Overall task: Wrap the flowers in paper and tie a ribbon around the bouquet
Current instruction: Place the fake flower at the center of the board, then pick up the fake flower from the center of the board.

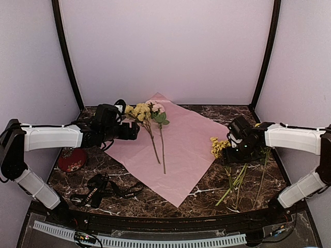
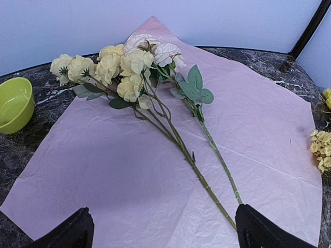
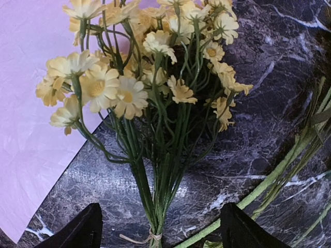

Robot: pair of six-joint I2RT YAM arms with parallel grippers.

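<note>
Observed from above the rig: the paper [image 1: 191, 150] lies flat on the marble table [image 1: 150, 204], set cornerwise, with two long stems of the flowers [image 1: 150, 119] on its far-left part, heads toward the far corner and stalks running back toward the near edge. A third lot, a tied bunch of small yellow daisies [image 3: 129, 93], is not properly on the sheet: it lies at the paper's right edge, heads reaching over the lilac, stalks on bare marble. Right gripper [image 3: 161, 209] sits directly over it, fingers spread wide either side of the tied stalk end, pinching nothing. The bunch's long axis runs straight out from betw. those fingers toward the sheet. Left gripper [image 2: 163, 209] hovers at the left side of the paper, fingers likewise spread wide and empty, stalk ends of the two stems just ahead of them. Ribbon [image 1: 98, 191] lies coiled near-left, off the paper — untouched. Assessment: wrap not begun. The daisies need shifting leftward alongside the other stems, and the right arm is much the nearer for that.
</note>
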